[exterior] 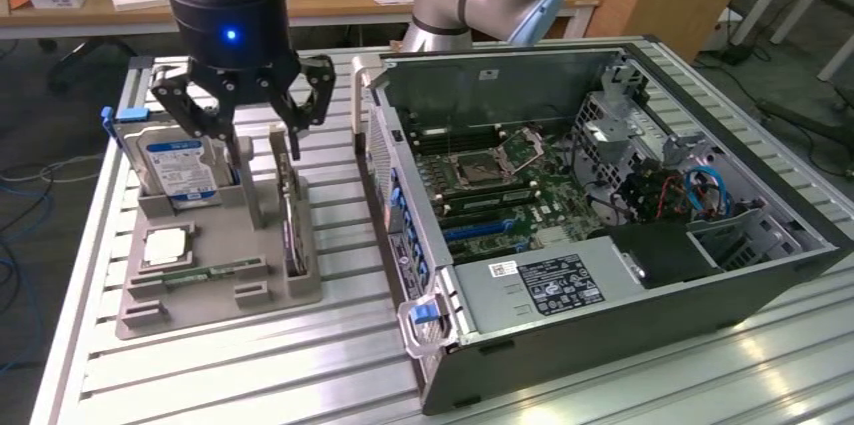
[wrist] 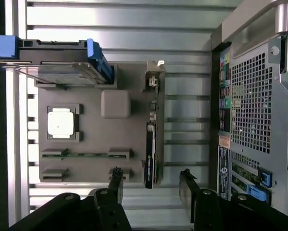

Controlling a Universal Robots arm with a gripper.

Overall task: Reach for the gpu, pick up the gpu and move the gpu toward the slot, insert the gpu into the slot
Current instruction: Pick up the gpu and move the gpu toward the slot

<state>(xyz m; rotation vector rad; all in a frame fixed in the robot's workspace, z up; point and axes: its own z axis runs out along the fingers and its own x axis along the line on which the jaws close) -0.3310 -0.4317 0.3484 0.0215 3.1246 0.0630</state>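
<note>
The gpu [exterior: 291, 217] stands on its edge in a groove of the grey holder [exterior: 267, 290], its silver bracket end toward the far side. In the wrist view the gpu [wrist: 150, 144] appears as a thin dark strip. My gripper [exterior: 258, 141] hangs open above the card, one finger on each side of its line and touching nothing. From the wrist, the gripper [wrist: 151, 182] has its two black fingers [wrist: 116, 179] spread to either side of the card's edge. The slot [exterior: 482, 229] lies on the green motherboard [exterior: 534, 207] inside the open computer case.
A hard drive [exterior: 180, 167] with a blue label stands upright in the holder beside the gripper. A silver CPU [exterior: 167, 245] lies flat and a narrow memory stick [exterior: 214, 272] stands on its edge in the holder. The case wall [exterior: 387, 195] rises at the exterior view's right of the holder.
</note>
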